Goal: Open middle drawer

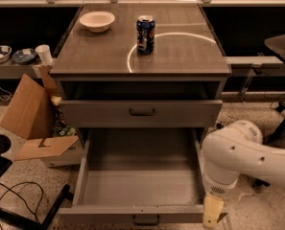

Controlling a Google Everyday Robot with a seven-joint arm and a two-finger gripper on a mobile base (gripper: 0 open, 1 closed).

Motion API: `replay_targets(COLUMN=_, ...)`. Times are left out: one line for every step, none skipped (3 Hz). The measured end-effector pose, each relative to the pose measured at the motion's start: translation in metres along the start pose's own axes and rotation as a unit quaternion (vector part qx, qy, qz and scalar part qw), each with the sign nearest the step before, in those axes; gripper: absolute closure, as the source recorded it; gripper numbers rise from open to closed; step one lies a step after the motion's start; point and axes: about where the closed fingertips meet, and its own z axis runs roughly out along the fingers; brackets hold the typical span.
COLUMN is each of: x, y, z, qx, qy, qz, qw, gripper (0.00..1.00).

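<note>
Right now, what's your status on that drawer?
Gripper low, at front right corner of middle drawer. Drawer pulled far out. Nothing seen blocking it.

Speckled floor (267, 210); cardboard box (27, 111) (flaps open) at left; dark desk (281, 44) at right.

Hand (213, 217) sits at the lower edge of view, by the front right corner of the middle drawer (142, 195); its lower end is cut off. Arm (247, 157) leaves at the right edge. Drawer handle (146, 220) is fully in view.
</note>
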Motion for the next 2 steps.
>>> replay_targets(x=0.031, y=-0.001, z=-0.099, qx=0.021, qy=-0.004, qz=-0.035, qw=0.9991, gripper=0.0)
replay_targets(x=0.041, y=0.01, z=-0.131, qx=0.047, qy=-0.013, qz=-0.076, qw=0.9959, gripper=0.0)
